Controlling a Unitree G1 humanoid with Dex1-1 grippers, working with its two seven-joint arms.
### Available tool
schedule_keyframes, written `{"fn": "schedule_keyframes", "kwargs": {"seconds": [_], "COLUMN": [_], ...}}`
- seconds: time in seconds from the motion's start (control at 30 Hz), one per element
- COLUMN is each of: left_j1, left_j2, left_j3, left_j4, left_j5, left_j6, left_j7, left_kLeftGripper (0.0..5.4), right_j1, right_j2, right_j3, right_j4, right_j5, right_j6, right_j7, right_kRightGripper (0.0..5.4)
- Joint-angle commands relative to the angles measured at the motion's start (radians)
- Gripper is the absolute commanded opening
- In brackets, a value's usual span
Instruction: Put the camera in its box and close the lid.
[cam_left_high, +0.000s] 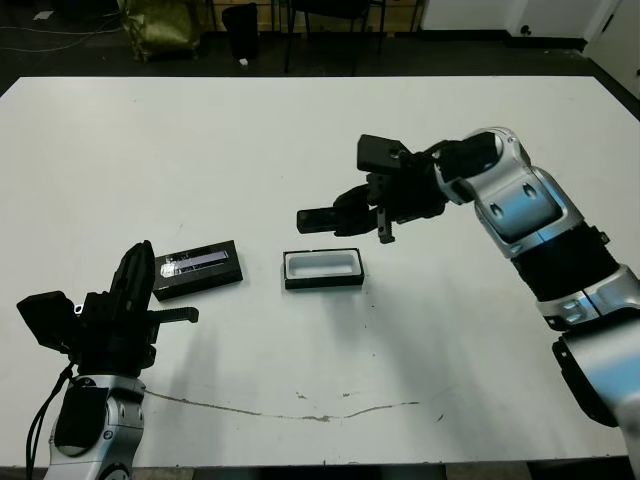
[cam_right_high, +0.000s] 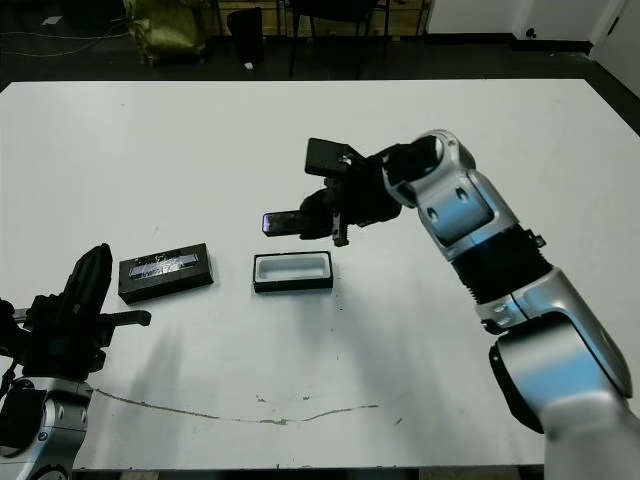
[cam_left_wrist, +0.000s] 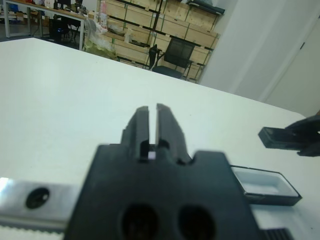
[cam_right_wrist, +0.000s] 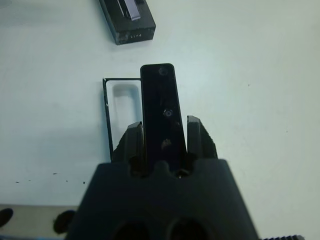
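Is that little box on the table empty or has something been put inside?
Empty: the box shows only bare white lining, and the camera is held above it by the right gripper.

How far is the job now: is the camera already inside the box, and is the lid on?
Done: the right gripper has the camera clamped and lifted above the table. In hand: carrying it over the box, which lies open with its white lining bare. Left: lowering the camera in, then fitting the lid, which lies apart beside the box. The left gripper holds nothing, jaws shut.
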Motion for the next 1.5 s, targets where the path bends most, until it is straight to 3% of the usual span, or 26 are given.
{"fn": "schedule_keyframes", "kwargs": {"seconds": [0.03,0.73,1.5], "left_j1": [0.012,0.018,0.030], "left_j2": [0.004,-0.001,-0.002], "left_j3": [0.000,-0.004,-0.005], "left_j4": [0.020,0.016,0.023], "left_j5": [0.007,0.016,0.016], "left_j6": [0.005,0.008,-0.007], "left_j7": [0.000,0.009,0.002], "left_kLeftGripper": [0.00,0.00,0.00], "right_j1": [-0.020,-0.031,-0.034], "right_j2": [0.012,0.051,0.078], "right_j3": [0.025,0.100,0.116], "right_j4": [-0.002,0.014,0.070], "right_j5": [-0.018,-0.066,-0.098], "right_j6": [0.038,0.159,0.100], "right_j7": [0.019,0.089,0.063], "right_kRightGripper": [0.59,0.59,0.59]}}
